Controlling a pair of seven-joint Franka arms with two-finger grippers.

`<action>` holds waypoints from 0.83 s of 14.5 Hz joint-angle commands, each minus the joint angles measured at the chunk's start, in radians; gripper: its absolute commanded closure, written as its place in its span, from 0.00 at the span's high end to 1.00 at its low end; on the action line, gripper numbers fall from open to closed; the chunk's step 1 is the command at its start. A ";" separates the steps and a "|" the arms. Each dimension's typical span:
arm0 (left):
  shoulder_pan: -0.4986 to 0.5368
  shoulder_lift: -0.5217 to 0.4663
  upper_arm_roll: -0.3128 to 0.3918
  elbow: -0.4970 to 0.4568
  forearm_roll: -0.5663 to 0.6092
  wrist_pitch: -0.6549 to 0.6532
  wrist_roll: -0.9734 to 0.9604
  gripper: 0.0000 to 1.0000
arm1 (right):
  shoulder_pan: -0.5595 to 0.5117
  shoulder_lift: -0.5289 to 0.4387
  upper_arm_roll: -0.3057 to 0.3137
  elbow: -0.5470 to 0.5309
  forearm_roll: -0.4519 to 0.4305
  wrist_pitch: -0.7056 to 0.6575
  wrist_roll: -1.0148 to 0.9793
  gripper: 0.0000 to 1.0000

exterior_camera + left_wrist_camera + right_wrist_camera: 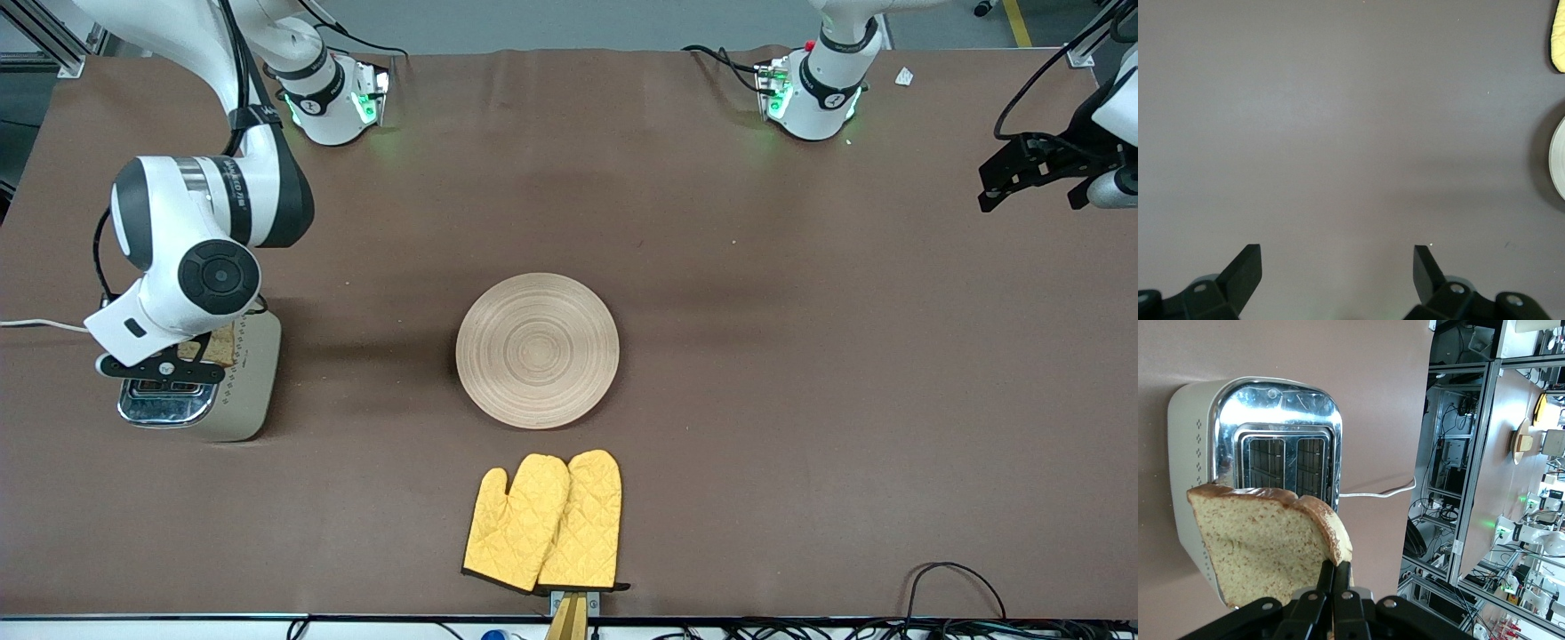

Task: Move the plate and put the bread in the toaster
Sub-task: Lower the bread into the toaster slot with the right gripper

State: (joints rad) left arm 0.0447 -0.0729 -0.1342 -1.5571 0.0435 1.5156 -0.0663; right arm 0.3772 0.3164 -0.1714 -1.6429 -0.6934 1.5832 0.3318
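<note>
The round light-wood plate [537, 349] lies at the table's middle; its edge shows in the left wrist view [1558, 160]. The beige toaster [240, 391] with its chrome top [1281, 447] stands at the right arm's end of the table. My right gripper [191, 356] hangs over the toaster, shut on a corner of the bread slice [1265, 543], which hangs upright above the slots. In the right wrist view my right gripper [1336, 572] pinches the crust. My left gripper [1036, 169] waits, open and empty [1338, 267], over the left arm's end of the table.
A pair of yellow oven mitts [547, 520] lies nearer to the front camera than the plate, and shows in the left wrist view [1558, 33]. The toaster's white cord [36, 324] runs off the table's end [1378, 493].
</note>
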 commanded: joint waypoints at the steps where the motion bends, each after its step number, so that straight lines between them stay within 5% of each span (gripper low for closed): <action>1: 0.003 0.009 -0.010 0.025 0.021 -0.020 0.003 1.00 | -0.015 -0.017 0.013 -0.002 -0.037 0.000 -0.003 0.02; 12: 0.007 0.009 -0.010 0.025 0.019 -0.020 0.005 1.00 | -0.038 -0.019 0.013 0.000 -0.113 0.026 -0.019 0.05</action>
State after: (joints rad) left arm 0.0447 -0.0729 -0.1362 -1.5570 0.0435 1.5152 -0.0660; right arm 0.3607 0.3123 -0.1719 -1.6282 -0.7840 1.6010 0.3238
